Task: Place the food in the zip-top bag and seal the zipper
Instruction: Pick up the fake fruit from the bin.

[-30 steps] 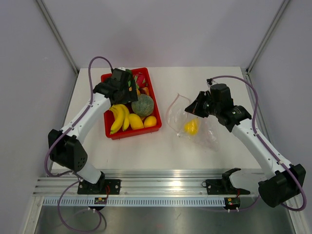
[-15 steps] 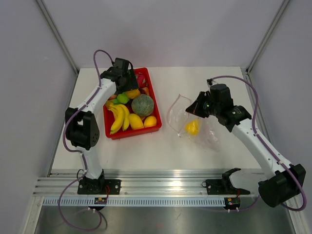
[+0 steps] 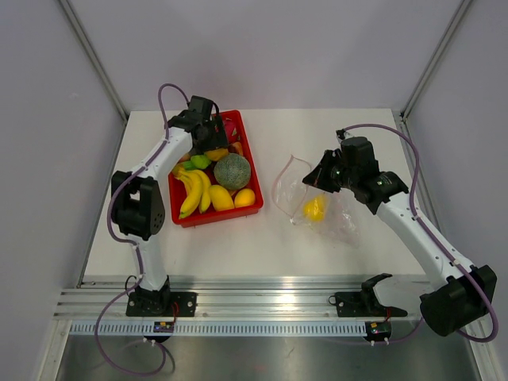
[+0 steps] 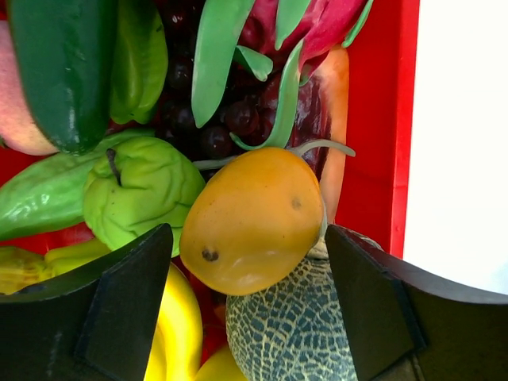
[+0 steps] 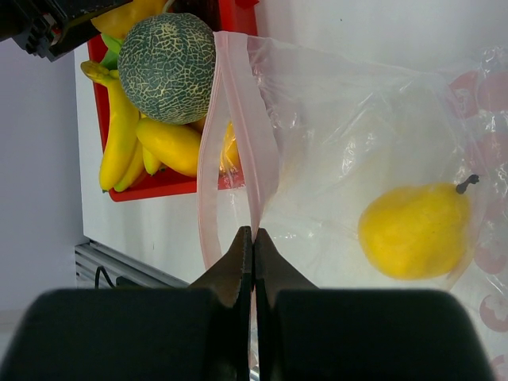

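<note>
The food lies in a red tray [image 3: 252,161]: an orange mango [image 4: 254,218], a netted melon [image 3: 232,171], bananas [image 3: 190,190] and green pieces. My left gripper [image 3: 208,133] hangs open over the tray's far end, its fingers either side of the mango, above the melon [image 4: 290,325]. My right gripper [image 3: 319,176] is shut on the pink zipper [image 5: 252,151] of the clear zip-top bag [image 3: 317,202] and holds its mouth open. A yellow pear [image 5: 417,230] lies inside the bag; it also shows in the top view [image 3: 313,208].
The red tray's right wall [image 4: 389,127] runs close beside my left gripper's right finger. White table [image 3: 333,135] surrounds the bag. A metal rail [image 3: 270,302] runs along the near edge.
My left arm has swung back over the tray's far end and come down close above the mango. The right gripper and the bag have stayed put.
</note>
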Robot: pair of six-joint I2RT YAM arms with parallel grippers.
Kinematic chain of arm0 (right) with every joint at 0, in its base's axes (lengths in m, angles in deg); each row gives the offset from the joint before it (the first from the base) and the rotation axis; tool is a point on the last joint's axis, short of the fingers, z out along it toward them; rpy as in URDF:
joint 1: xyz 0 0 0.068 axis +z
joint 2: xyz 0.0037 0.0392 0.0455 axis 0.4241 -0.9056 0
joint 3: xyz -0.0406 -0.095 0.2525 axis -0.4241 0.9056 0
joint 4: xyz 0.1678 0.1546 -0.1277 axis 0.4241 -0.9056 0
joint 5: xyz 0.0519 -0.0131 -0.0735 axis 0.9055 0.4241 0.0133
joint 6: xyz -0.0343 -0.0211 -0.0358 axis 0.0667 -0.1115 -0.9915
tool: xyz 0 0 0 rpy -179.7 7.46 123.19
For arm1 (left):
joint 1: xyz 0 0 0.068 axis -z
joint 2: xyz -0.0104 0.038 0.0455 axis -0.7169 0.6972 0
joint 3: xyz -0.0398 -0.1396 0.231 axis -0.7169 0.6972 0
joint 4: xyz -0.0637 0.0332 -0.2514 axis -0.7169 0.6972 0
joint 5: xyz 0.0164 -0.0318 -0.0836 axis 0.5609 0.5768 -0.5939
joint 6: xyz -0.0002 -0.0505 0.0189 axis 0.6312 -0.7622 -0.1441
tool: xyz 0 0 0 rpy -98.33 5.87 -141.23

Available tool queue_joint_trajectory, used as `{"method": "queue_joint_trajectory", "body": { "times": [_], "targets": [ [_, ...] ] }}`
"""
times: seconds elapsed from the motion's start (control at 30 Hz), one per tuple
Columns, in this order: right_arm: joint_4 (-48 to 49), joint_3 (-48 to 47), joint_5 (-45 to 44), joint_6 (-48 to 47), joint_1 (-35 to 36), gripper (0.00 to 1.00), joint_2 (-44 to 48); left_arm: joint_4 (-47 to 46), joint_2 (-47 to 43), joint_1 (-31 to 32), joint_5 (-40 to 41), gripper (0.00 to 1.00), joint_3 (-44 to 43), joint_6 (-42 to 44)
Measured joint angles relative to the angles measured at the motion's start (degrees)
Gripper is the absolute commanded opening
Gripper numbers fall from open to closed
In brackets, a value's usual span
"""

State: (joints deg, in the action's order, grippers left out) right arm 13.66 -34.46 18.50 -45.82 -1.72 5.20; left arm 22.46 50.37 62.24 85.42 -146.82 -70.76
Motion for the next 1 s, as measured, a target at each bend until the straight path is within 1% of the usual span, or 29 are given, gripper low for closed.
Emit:
{"method": "queue_joint_trajectory", "body": {
  "times": [0.1, 0.23, 0.27, 0.33, 0.37, 0.5, 0.63, 0.77, 0.87, 1.0],
  "targets": [
    [0.00, 0.00, 0.02, 0.00, 0.00, 0.01, -0.09, -0.02, 0.87, 0.04, -0.68, 0.70, 0.00, 0.09],
    [-0.02, -0.09, 0.02, 0.00, 0.00, 0.01, -0.70, -0.02, 1.01, 0.20, -1.11, 0.52, -0.11, 0.50],
    [-0.04, -0.09, 0.02, 0.00, 0.00, 0.01, -0.81, 0.00, 1.01, 0.22, -1.11, 0.43, -0.22, 0.59],
    [-0.22, -0.11, 0.02, 0.00, 0.00, 0.01, -0.87, 0.04, 0.98, 0.24, -1.07, 0.35, -0.24, 0.68],
    [-0.22, -0.11, 0.02, 0.00, 0.00, 0.01, -0.87, 0.07, 0.98, 0.33, -1.05, 0.29, -0.24, 0.68],
    [-0.22, -0.11, 0.00, 0.00, 0.00, 0.01, -0.87, 0.20, 0.07, 0.39, -0.81, 0.21, 0.07, 0.76],
    [-0.20, -0.11, 0.09, 0.00, 0.00, 0.01, -0.87, 0.72, -5.09, 0.52, -0.59, 0.18, 2.14, 1.27],
    [-0.15, -0.11, 0.26, 0.00, 0.00, 0.01, -1.03, 0.74, -12.83, 1.66, -0.55, 0.18, 4.13, 2.27],
    [-0.13, -0.11, 0.52, 0.02, 0.00, 0.01, -1.44, 1.03, -18.62, 4.31, -0.76, 0.18, 5.46, 2.95],
    [-0.13, -0.11, 0.52, 0.02, 0.00, 0.01, -1.66, 1.20, -23.52, 10.51, -2.36, 0.19, 6.80, 3.76]
  ]
}}
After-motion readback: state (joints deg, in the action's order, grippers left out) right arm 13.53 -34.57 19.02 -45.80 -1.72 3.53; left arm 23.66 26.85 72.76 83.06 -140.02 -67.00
